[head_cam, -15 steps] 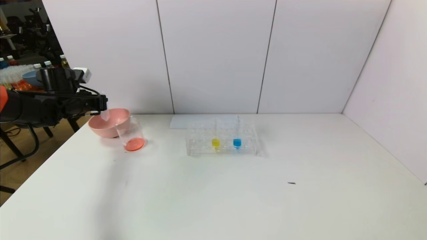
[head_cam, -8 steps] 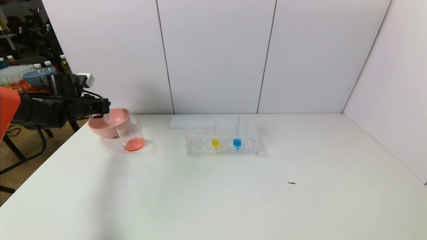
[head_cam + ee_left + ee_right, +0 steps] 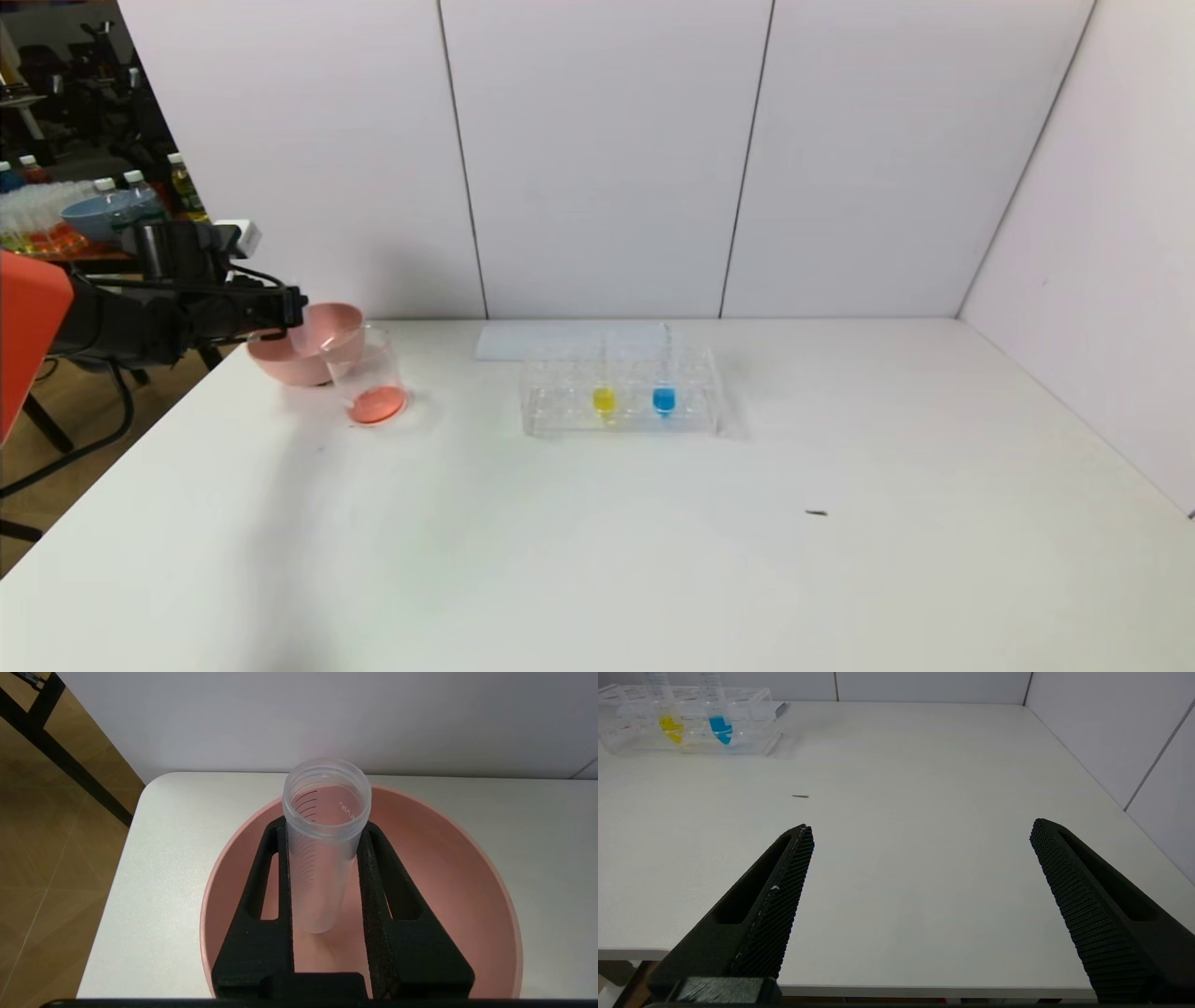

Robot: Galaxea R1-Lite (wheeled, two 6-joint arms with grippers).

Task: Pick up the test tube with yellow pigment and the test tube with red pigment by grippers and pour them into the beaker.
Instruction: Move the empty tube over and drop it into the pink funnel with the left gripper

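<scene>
Emptied clear tube (image 3: 322, 849), mouth outward, clenched in the left pincer (image 3: 322, 826) over the pink bowl (image 3: 444, 868), now lower than before; right pincer (image 3: 920, 858) released.

black left claw (image 3: 322, 849), ribbed right claw (image 3: 920, 868) pads, orange arm panel

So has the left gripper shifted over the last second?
Yes. The left gripper, fingers shut on the emptied test tube, has sunk slightly toward the pink bowl, its tips staying above the bowl's rim.

The left tool (image 3: 291, 308) has sunk with its emptied tube (image 3: 322, 844).
</scene>
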